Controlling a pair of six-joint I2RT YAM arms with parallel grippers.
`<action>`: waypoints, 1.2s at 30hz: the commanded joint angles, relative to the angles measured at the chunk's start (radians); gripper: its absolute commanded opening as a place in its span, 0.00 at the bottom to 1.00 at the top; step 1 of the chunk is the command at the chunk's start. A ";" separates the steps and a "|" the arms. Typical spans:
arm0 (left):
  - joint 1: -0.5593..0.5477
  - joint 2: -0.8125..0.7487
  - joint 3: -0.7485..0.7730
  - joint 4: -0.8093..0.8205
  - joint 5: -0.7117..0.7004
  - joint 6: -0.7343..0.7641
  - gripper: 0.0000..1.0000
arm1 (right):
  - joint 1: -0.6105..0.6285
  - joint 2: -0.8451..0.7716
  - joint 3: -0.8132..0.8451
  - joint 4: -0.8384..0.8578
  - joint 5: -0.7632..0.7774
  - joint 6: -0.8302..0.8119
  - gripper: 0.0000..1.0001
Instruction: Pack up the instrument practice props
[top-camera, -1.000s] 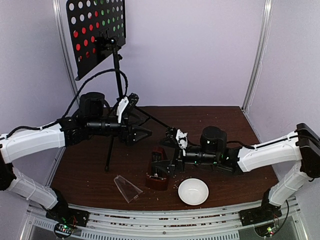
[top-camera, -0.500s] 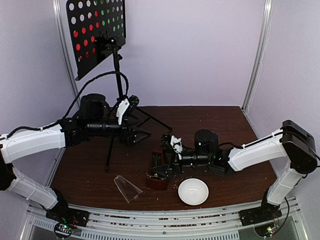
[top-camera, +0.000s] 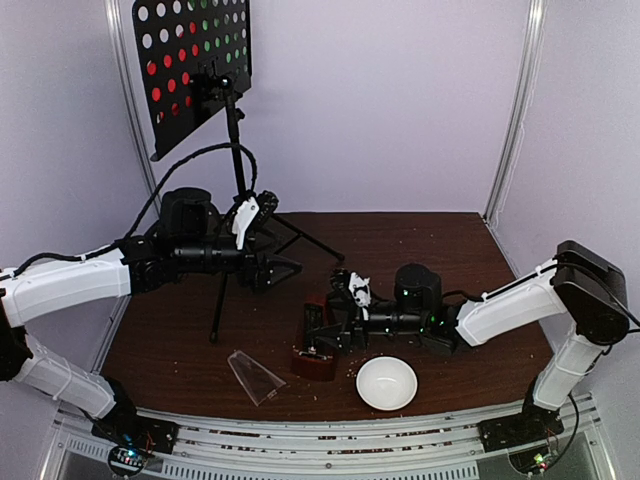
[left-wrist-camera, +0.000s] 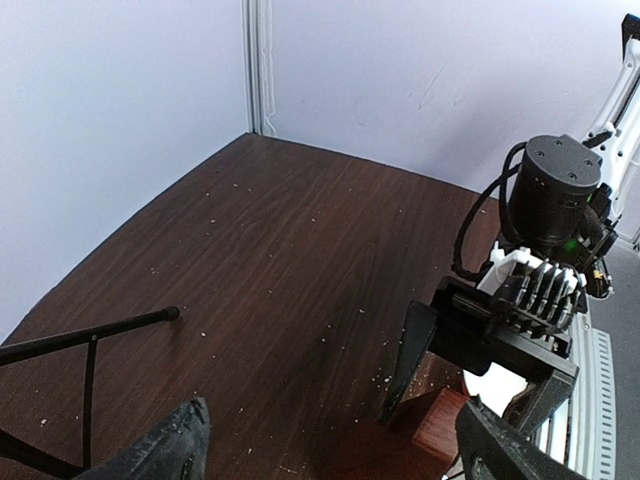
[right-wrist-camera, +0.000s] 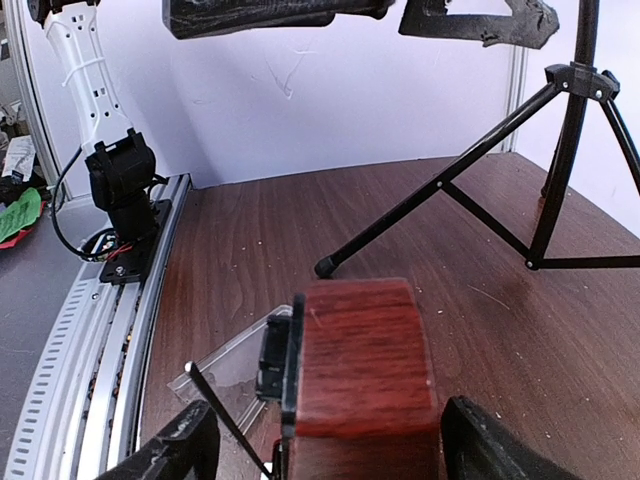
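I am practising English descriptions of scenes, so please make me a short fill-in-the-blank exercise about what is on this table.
1. The right gripper straddles the red-brown ____.
2. The clear cover lies on the table to the ____ of the white bowl.
3. Through the holes of the black music stand, red and ____ sheets show.
Missing words: metronome; left; green.

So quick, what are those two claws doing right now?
Left gripper: open, holding nothing.
Right gripper: open, fingers either side of the metronome, not yet gripping it.
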 joint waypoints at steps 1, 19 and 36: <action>0.004 0.000 -0.008 0.020 -0.018 0.022 0.89 | -0.009 0.008 -0.019 0.048 0.014 0.011 0.76; 0.005 -0.006 -0.009 0.019 -0.023 0.027 0.89 | -0.016 -0.004 -0.070 0.093 0.022 0.042 0.62; 0.004 -0.005 -0.010 0.019 -0.021 0.028 0.89 | -0.042 0.015 -0.080 0.145 -0.003 0.096 0.60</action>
